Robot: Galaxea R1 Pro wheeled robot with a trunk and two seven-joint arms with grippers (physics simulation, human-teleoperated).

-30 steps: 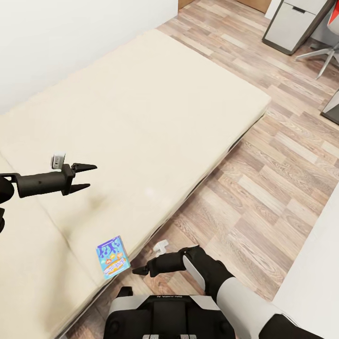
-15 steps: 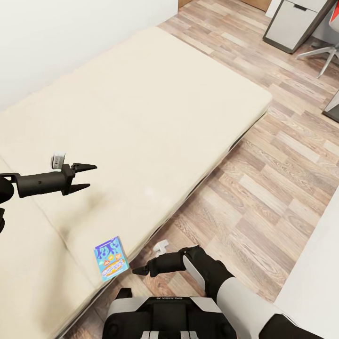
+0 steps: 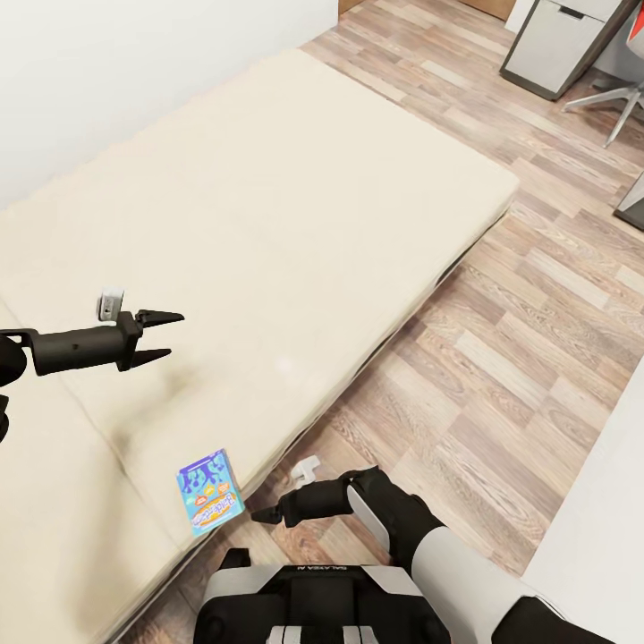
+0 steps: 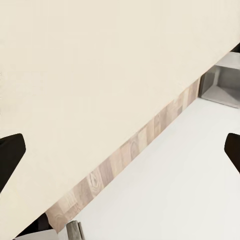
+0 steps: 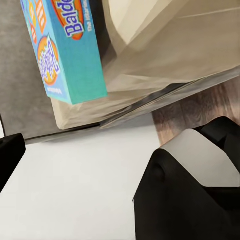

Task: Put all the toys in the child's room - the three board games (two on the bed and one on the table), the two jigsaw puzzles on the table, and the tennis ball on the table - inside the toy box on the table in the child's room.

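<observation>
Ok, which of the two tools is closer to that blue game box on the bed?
The right tool: it sits low by the bed's near edge, just beside the blue game box. The left tool hangs well apart, over the bare mattress.

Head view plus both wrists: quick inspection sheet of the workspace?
Surface: cream bed, bare apart from one box.
Job's things: blue board game lying flat at the bed's near edge.
Clutter: nothing seen.
Grippers: left tool open, over the bed, empty; right tool low beside the game, not touching it, jaws unclear.
Cables: nothing seen.
Surroundings: wood floor, white wall, grey cabinet, chair base.
</observation>
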